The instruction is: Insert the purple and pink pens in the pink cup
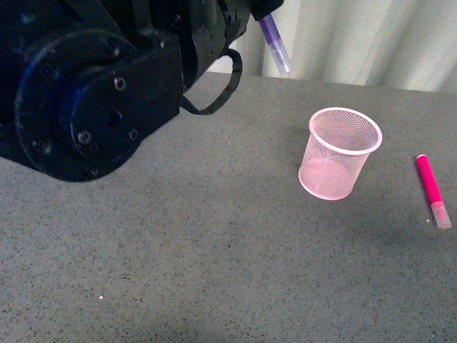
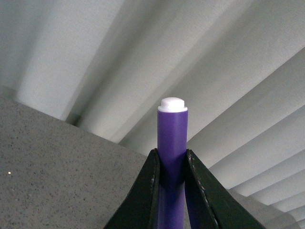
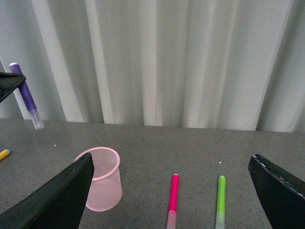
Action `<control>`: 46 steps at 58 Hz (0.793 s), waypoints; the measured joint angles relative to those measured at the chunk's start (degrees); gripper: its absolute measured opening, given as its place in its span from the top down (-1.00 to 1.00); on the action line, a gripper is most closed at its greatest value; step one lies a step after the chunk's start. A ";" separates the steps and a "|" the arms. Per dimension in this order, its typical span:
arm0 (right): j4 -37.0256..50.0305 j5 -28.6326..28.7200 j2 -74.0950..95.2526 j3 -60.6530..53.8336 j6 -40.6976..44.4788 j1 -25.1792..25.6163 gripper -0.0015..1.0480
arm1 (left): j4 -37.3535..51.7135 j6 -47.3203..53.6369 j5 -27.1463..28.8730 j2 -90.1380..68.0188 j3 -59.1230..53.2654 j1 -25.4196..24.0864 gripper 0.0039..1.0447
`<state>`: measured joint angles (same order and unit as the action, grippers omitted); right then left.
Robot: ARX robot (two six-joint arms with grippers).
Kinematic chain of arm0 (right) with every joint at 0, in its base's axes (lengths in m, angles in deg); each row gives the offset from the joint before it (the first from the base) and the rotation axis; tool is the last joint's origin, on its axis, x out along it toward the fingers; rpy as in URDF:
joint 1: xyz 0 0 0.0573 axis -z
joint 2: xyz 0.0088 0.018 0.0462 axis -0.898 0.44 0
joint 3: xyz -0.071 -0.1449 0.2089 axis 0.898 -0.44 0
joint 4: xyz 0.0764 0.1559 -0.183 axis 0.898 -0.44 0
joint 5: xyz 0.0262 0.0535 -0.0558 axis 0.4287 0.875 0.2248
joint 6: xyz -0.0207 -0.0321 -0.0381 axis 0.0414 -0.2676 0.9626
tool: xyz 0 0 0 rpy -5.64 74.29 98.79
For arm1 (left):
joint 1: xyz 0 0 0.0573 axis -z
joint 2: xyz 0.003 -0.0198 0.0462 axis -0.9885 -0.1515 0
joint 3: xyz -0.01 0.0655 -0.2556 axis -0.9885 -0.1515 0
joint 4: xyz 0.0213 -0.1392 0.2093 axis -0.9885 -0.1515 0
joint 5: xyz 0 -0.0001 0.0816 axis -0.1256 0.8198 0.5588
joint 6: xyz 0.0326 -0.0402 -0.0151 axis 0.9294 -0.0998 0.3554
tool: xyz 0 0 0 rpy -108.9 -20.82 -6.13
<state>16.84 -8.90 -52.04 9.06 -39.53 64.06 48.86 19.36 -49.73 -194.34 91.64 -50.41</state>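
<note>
Grey speckled tabletop; pale pleated curtain hanging behind far edge; soft even light.

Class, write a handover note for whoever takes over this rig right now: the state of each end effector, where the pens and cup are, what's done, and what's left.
Left end effector: shut on the purple pen, held in the air, clear cap down, not yet over the cup.
Right end effector: open, empty.
Pink cup: upright on the table, nothing in it.
Pink pen: lying on the table to the cup's right.
Done: purple pen grasped.
Left: put both pens in the cup.
</note>
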 joint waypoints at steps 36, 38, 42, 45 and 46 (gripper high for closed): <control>0.00 0.02 0.00 0.00 0.00 0.00 -0.87 | 2.78 3.45 1.62 -11.32 11.65 5.57 0.78; 0.00 0.00 0.00 0.00 0.00 0.00 -0.87 | 3.43 3.43 1.57 -11.76 11.74 5.55 0.78; 0.00 0.00 0.00 0.00 0.00 0.00 -0.87 | 5.18 3.56 1.14 -12.59 11.74 5.64 0.78; 0.00 0.00 0.00 0.00 0.00 0.00 -0.87 | 6.43 3.76 0.92 -13.18 11.80 5.84 0.78; 0.00 0.02 0.00 0.00 0.00 0.00 -0.87 | 6.75 3.87 0.70 -13.44 11.87 5.92 0.78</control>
<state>16.84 -8.88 -52.04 9.06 -39.53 64.06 55.62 23.23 -49.03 -207.78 103.51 -44.49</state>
